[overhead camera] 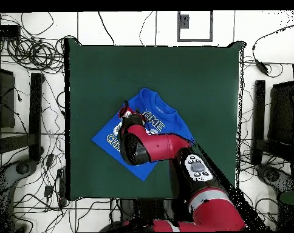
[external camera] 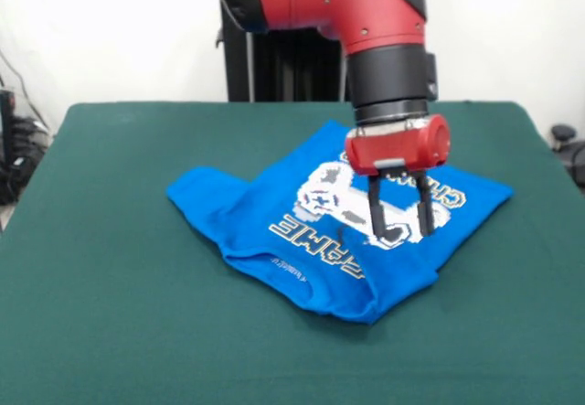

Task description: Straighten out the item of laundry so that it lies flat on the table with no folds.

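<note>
Rumpled blue T-shirt (external camera: pixel 311 240) lies print-up on the table (external camera: pixel 110 332); the claw (external camera: pixel 399 231), fingers spread, stands over its print.

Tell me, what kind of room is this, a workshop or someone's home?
Most likely a robotics lab. A red and black robot arm works over a blue T-shirt on a green cloth-covered table, and loose cables litter the tiled floor around it.
</note>
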You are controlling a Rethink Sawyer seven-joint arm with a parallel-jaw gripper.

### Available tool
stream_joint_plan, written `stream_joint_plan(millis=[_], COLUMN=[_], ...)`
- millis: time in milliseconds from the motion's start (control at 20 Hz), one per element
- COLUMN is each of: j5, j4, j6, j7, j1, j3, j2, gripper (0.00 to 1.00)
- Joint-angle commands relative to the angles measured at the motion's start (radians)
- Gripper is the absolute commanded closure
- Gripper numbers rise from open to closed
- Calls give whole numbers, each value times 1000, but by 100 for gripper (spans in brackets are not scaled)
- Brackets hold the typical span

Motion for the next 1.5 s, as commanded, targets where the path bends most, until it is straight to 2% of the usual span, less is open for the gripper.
stream_joint_plan(millis=[50,400,550,850,1250,1500], j5=[17,-146,-180,-179,-110,-108], j4=[47,65,68,60,26,26], j6=[-33,28,62,47,-53,-58], j7=[123,47,36,54,84,101], j1=[-16,-189,-233,-212,-89,-78], j3=[29,132,167,152,41,37], j2=[55,55,46,54,95,95], gripper=[0,0,0,0,0,0])
